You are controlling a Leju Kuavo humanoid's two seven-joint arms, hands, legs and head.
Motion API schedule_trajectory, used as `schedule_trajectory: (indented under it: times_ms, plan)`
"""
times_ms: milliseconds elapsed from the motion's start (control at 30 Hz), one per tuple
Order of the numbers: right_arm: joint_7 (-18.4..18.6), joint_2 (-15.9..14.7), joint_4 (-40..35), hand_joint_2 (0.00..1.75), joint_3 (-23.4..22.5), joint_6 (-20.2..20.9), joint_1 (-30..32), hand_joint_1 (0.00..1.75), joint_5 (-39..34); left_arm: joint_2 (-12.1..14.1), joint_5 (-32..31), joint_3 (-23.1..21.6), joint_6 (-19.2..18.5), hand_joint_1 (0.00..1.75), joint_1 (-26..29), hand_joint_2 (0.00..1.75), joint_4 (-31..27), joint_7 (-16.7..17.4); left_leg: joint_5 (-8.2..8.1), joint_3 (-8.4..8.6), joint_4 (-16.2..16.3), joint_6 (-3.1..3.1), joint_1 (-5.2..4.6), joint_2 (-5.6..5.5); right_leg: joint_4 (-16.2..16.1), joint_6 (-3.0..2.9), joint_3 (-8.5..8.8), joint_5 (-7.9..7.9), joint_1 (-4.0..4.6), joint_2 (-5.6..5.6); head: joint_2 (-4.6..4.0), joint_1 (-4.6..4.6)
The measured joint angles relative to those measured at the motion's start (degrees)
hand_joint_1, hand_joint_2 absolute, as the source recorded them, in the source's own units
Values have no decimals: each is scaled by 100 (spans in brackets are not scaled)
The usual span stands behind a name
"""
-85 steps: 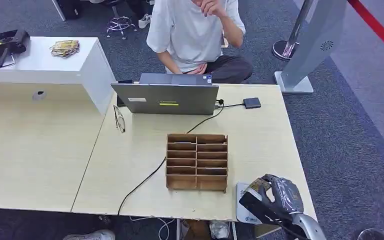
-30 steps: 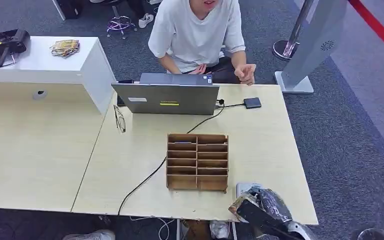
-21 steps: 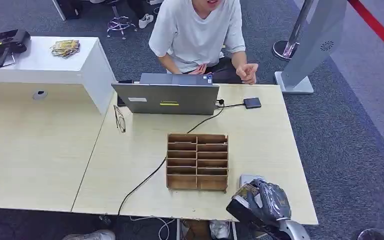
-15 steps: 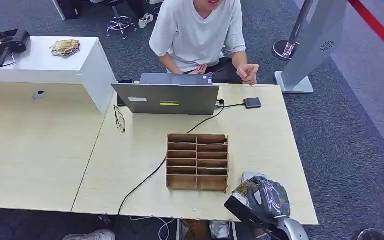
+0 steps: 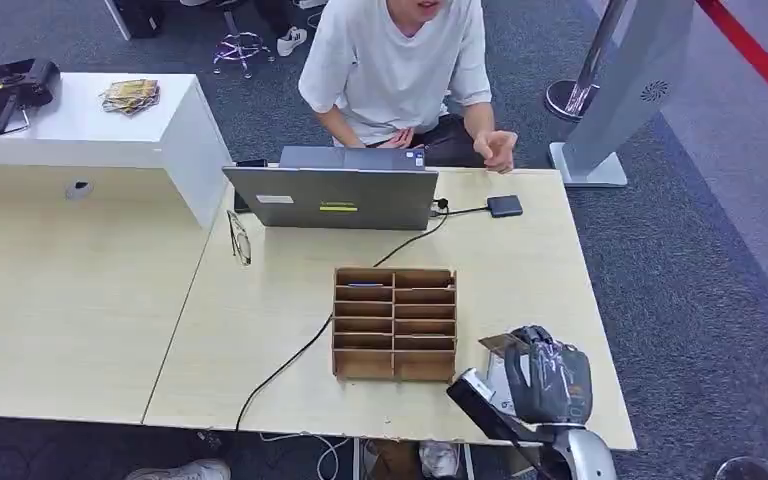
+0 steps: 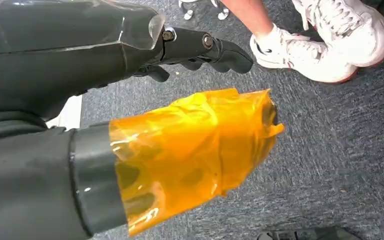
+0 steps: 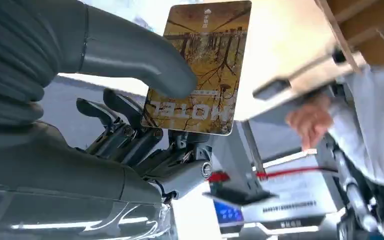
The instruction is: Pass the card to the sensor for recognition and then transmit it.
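My right hand (image 5: 548, 381) sits at about five o'clock over the near right corner of the pale wooden table (image 5: 520, 270), pinching the thin rectangular hotel key card printed with golden autumn trees (image 7: 201, 67) between thumb and fingers. The thumb presses one face near the end marked with lettering, the dark fingers (image 7: 125, 131) back it from behind, and most of the card stands out free. Beneath the hand lies the flat white sensor pad (image 5: 495, 390), a little in from the table edge. My left hand (image 6: 190, 47) hangs over grey carpet, its thumb wrapped in orange film, holding nothing, fingers loosely extended.

I judge the card light, stiff and glossy, so it may slide or pivot in a pinch this close to one end. A firm flat hold there should leave the free face clear for the reader.

Just beyond, at ten o'clock from my hand, stands the brown wooden pigeonhole rack (image 5: 394, 323). Farther off sits the grey open laptop (image 5: 332, 197), and behind it a seated person in a white shirt (image 5: 392, 60) with one hand raised (image 5: 496, 148) at one o'clock.
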Motion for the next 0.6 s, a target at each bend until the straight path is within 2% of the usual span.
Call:
schedule_trajectory:
  times_ms: [133,200,333,600]
  plan:
    - [-46,125,-171,175,-149,20,46,175,-95,-2,0,20,-13,0,0,0,0,0,0,0,-1,0,0,1,0,0,0,0,0,1,0,0]
    - [-223,151,-215,175,-214,390,51,175,-726,-4,2,29,-9,0,-1,0,0,0,0,-1,-1,0,0,2,0,0,0,0,0,1,0,0]
    - [-415,162,-175,175,-315,862,61,175,-1564,-2,-2,42,0,0,-1,0,0,-2,0,-1,0,0,-1,1,0,0,0,0,-1,1,0,0]
    - [-387,162,163,175,-431,1178,-40,175,-1938,-2,-61,68,2,0,-2,0,0,-2,0,-1,0,0,0,2,0,0,0,0,0,1,0,0]
